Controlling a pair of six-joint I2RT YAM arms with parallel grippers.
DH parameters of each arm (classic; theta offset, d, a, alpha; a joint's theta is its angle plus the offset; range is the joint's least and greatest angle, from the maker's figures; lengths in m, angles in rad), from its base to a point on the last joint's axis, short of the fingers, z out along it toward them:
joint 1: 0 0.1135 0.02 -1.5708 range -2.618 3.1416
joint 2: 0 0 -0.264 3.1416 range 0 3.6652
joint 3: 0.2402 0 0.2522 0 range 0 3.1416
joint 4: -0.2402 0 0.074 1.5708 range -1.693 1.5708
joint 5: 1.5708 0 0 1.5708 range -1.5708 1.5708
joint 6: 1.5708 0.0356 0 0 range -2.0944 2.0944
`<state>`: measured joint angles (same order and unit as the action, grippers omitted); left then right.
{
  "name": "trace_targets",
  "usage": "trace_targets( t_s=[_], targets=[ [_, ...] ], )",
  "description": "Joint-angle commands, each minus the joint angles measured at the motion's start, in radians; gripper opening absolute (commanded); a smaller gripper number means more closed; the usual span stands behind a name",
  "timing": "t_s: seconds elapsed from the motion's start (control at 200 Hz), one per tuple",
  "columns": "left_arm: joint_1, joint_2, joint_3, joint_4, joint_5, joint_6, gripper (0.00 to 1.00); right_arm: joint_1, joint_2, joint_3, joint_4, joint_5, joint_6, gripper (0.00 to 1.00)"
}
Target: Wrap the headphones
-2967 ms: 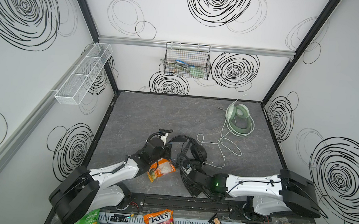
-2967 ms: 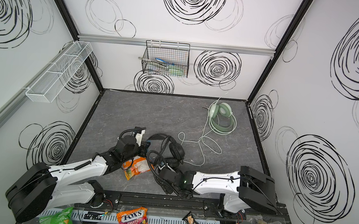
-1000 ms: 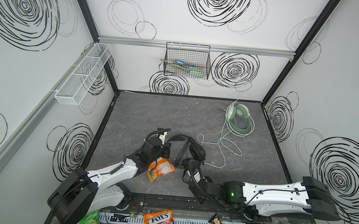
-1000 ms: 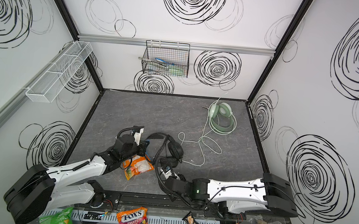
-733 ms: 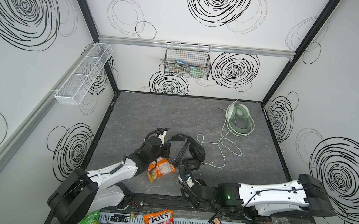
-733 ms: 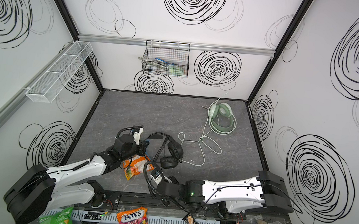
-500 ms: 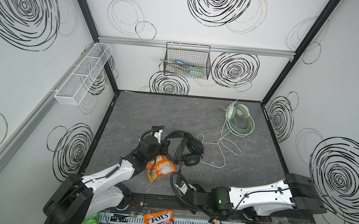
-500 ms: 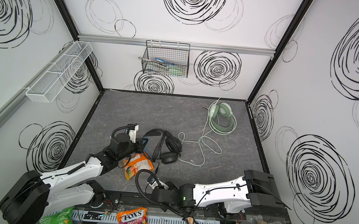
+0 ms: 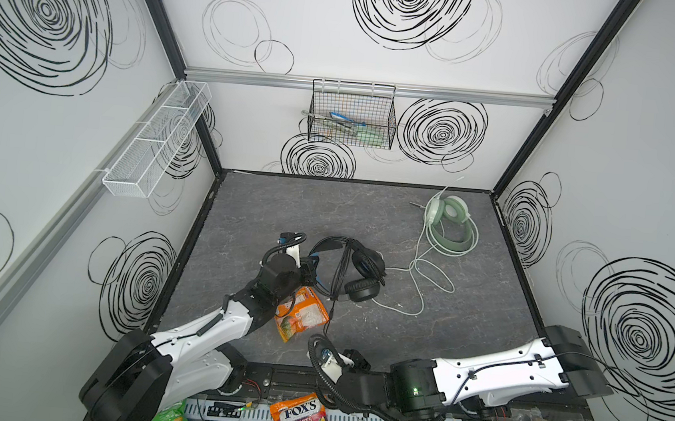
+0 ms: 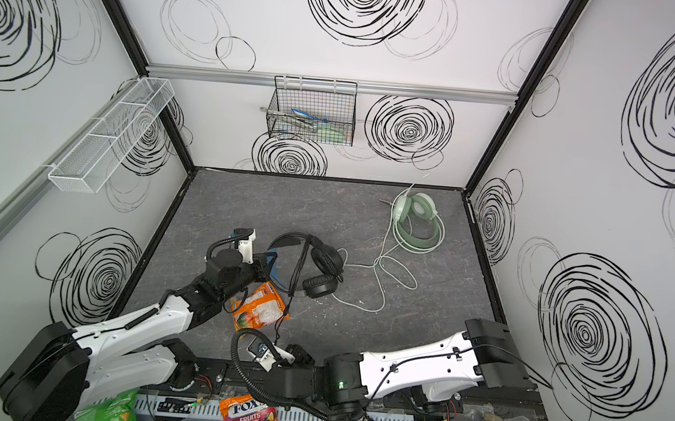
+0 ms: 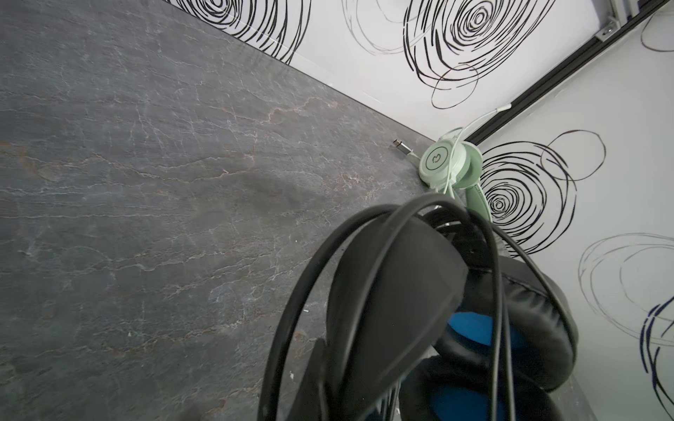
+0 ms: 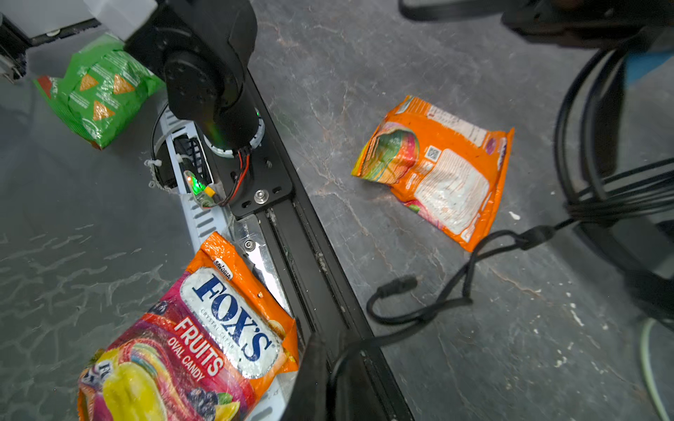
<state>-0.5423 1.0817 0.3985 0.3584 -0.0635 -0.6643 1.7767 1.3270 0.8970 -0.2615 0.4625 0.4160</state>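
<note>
Between my right fingers (image 12: 308, 379), low over the front rail (image 12: 310, 255), runs the black cord (image 12: 448, 288); my right gripper (image 12: 333, 382) is clamped on it. My left gripper (image 9: 309, 265) is closed on the blue-lined band of the black headset (image 9: 359, 274), near the middle of the table (image 9: 369, 206), with a few turns of cord already across the band. I cannot tell whether the ear cups rest on the table.

What worries me is the slack. A loose loop ending in a plug (image 12: 397, 284) hangs in the air near the orange snack bag (image 9: 302, 312). If I swing the cord around, I judge the loop or plug could hook the bag or the rail and drag. A hard pull could also twist the band out of my left grip or slide the turns off. The white cord (image 9: 417, 285) of the green headset (image 9: 451, 225), which lies in the far right corner, curls close to the black ear cup and could get caught in a turn.

My left arm stretches forward from the front-left base, over the snack bag, wrist turned toward the headset. My right arm lies low along the front edge, reaching from the right to about the middle, gripper pointing left.
</note>
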Motion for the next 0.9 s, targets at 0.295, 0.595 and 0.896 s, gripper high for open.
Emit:
trace_targets(
  t_s=[0.295,0.595,0.896],
  targets=[
    [-0.055,-0.038,0.009,0.034,-0.103,0.111,0.00,-0.152,-0.313,0.007,-0.240,0.197,-0.107,0.00],
    [-0.098,-0.061,0.002,-0.013,-0.119,0.139,0.00,-0.481,-0.359,-0.079,-0.198,0.092,-0.191,0.00],
    [-0.131,-0.056,-0.006,-0.009,-0.074,0.110,0.00,-0.646,-0.192,-0.079,0.029,-0.010,-0.369,0.00]
  ],
)
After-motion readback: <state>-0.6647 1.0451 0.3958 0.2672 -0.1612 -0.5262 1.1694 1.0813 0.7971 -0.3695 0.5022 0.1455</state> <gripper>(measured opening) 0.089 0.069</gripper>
